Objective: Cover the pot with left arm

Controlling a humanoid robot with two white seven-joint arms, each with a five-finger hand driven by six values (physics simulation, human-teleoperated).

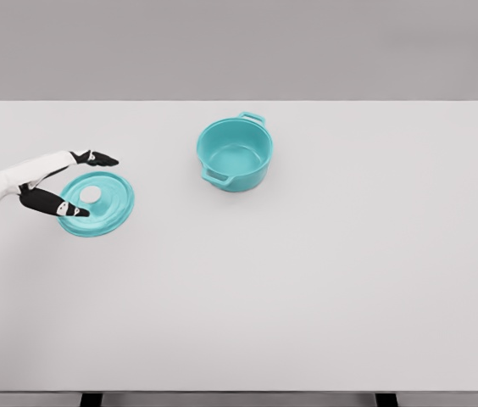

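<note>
A teal pot (235, 153) with two side handles stands uncovered on the white table (307, 280), a little back from the middle. Its teal lid (102, 204) with a white knob lies flat on the table to the left. My left hand (86, 185) comes in from the left edge and hovers at the lid's left side. Its fingers (99, 158) reach past the lid's far rim and the thumb (57, 204) lies over the near-left rim, spread and holding nothing. The knob shows in the gap between them.
The table's back edge runs just behind the pot. Open table surface lies between the lid and the pot.
</note>
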